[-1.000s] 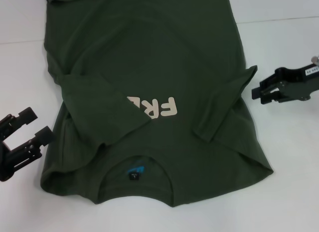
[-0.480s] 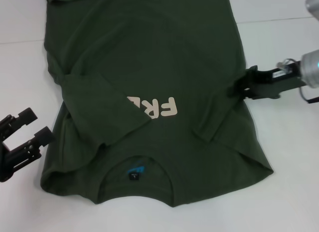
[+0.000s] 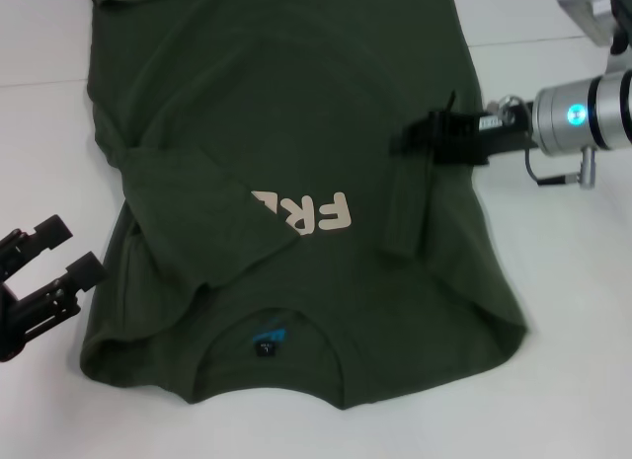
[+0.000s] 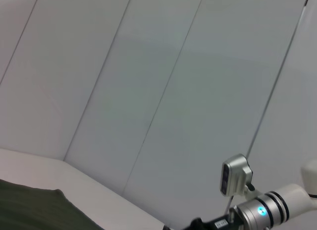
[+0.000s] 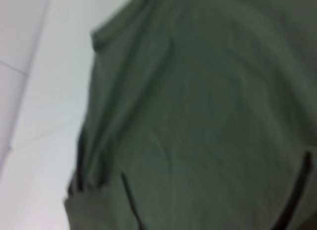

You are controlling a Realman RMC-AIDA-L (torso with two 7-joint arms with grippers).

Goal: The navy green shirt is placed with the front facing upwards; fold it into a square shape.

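The navy green shirt lies front up on the white table, its collar and blue label nearest me. One sleeve is folded across the chest and covers part of the cream print. My right gripper reaches in over the shirt from the right, part open at the edge of the other sleeve, which hangs folded inward. The right wrist view is filled with green fabric. My left gripper is held open above the table beside the shirt's near left corner.
The shirt's hem runs out of the head view at the far side. Bare table lies on both sides of the shirt. In the left wrist view I see a pale panelled wall and the right arm.
My right gripper moved in from the table on the right, reached the sleeve edge and pushed it inward over the shirt's body. The left gripper stayed put.
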